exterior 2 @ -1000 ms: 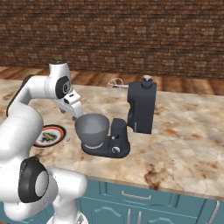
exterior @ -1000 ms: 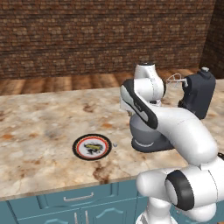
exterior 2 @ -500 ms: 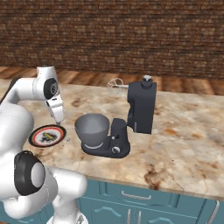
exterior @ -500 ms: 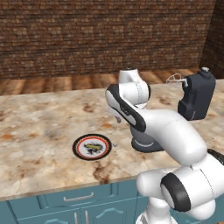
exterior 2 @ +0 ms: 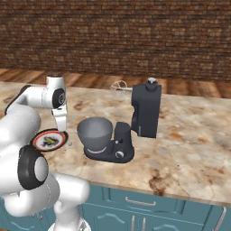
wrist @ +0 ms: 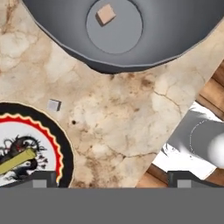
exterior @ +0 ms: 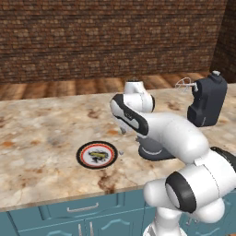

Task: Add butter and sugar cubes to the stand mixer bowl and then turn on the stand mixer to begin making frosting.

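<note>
The grey stand mixer bowl (exterior 2: 94,131) sits on the base of the dark stand mixer (exterior 2: 145,110), whose head is tilted up with the wire whisk (exterior 2: 118,87) showing. One tan sugar cube (wrist: 106,14) lies on the bowl's (wrist: 175,30) bottom. Another small pale sugar cube (wrist: 54,105) rests on the counter between bowl and plate. The yellow butter (wrist: 17,161) lies on the black-and-red-rimmed plate (wrist: 65,153). My gripper (wrist: 113,179) hangs open and empty above the counter between plate and bowl, pointing down (exterior 2: 62,127).
The marble counter (exterior: 41,133) runs wide to the left of the plate (exterior: 97,154). A brick wall stands behind. The mixer (exterior: 207,103) sits at the right, behind my arm. Teal cabinet drawers lie below the front edge.
My arm has swung left, away from above the bowl toward the plate. The jaws stayed open.
</note>
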Controlling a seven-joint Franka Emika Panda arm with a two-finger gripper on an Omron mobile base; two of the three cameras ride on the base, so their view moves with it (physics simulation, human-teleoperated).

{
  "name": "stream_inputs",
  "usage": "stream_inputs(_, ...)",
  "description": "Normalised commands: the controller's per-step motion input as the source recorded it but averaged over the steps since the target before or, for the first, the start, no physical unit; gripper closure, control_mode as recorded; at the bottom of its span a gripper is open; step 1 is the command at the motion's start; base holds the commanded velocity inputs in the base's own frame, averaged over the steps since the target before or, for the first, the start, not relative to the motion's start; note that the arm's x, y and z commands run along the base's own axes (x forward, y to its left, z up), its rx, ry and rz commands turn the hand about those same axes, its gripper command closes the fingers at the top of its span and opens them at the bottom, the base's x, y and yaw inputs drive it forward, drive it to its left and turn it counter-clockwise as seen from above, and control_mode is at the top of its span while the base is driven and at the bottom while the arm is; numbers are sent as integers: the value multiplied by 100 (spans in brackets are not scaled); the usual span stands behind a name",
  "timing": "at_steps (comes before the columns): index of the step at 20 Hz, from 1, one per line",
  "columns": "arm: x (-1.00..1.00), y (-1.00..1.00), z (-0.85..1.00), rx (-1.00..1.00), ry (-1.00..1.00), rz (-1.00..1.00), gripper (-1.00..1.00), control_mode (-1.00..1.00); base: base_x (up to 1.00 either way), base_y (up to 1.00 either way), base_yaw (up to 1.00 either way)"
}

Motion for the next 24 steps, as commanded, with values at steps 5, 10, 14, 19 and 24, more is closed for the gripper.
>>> stream_inputs(5,4,-1,-46,3,-6,-8,-100,-100,0,0,0)
stream_inputs(10,9,-1,-34,0,-7,-5,-100,-100,0,0,0)
stream_inputs(14,16,0,-18,0,-6,-2,-100,-100,0,0,0)
stream_inputs(19,38,0,-19,0,0,-3,-100,-100,0,0,0)
stream_inputs(24,42,0,-25,0,0,-3,-100,-100,0,0,0)
